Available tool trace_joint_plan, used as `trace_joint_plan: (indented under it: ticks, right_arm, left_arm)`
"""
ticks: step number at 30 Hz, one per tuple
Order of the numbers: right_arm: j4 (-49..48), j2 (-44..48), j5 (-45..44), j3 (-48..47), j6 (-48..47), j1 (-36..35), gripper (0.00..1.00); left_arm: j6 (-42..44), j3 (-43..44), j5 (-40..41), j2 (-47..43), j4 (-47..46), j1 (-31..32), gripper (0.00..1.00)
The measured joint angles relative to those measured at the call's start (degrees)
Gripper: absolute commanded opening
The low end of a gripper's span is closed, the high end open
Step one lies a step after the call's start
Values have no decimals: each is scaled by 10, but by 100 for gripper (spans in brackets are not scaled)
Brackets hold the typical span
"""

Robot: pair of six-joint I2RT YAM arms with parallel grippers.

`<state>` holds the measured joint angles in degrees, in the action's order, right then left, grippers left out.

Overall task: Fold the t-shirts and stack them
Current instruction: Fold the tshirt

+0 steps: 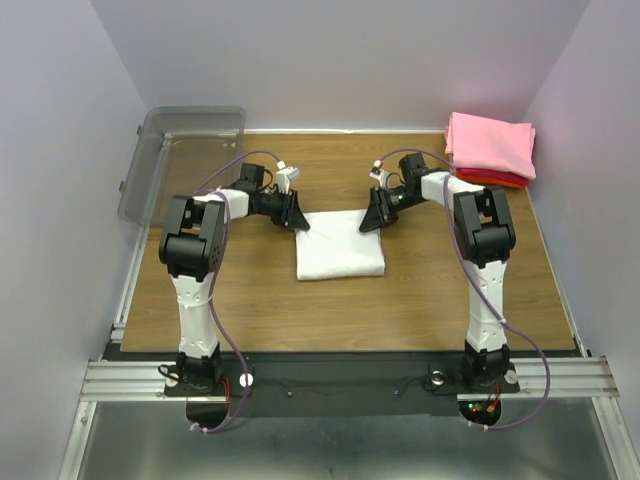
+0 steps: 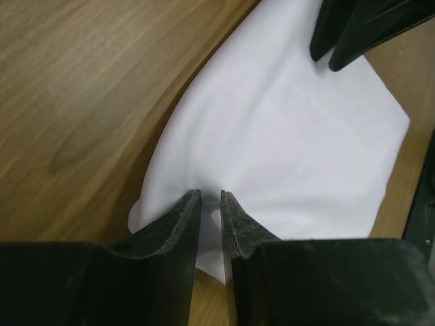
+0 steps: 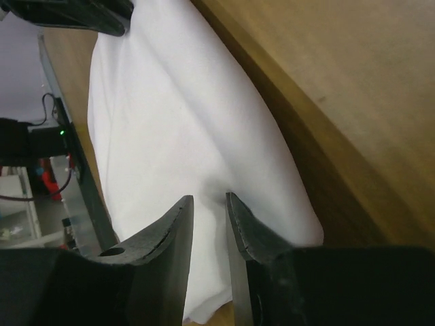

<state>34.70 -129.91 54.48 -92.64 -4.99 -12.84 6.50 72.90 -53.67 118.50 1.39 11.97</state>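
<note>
Folded into a flat rectangle at the middle of the counter [image 1: 250,300]: white t-shirt [image 1: 340,248]. Pinching its far left corner, left claw [image 1: 299,222], jaws nearly together, white cloth caught between the tips. Pinching the far right corner, right claw [image 1: 372,222], same narrow gap, cloth drawn up into it (faint creases running toward the tips). At the counter's far right corner, pink t-shirt [image 1: 492,143] folded atop red t-shirt [image 1: 495,180], well apart from the white one. At the far left corner, clear grey bin [image 1: 185,150].
</note>
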Motion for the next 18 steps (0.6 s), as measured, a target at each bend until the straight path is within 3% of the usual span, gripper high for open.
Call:
trace_joint_plan:
  ticks: [5, 9, 13, 18]
  right_arm:
    - [-10, -26, 2, -73, 8, 21, 41]
    - [-21, -17, -7, -102, 20, 31, 55]
    - [-23, 42, 1, -75, 38, 30, 52]
    - [-34, 152, 40, 6, 71, 24, 48]
  left_arm:
    - [-4, 112, 12, 66, 23, -3, 27]
    - [23, 137, 44, 60, 41, -6, 35]
    - [40, 91, 46, -18, 52, -9, 38]
    - [-7, 20, -1, -140, 12, 7, 37]
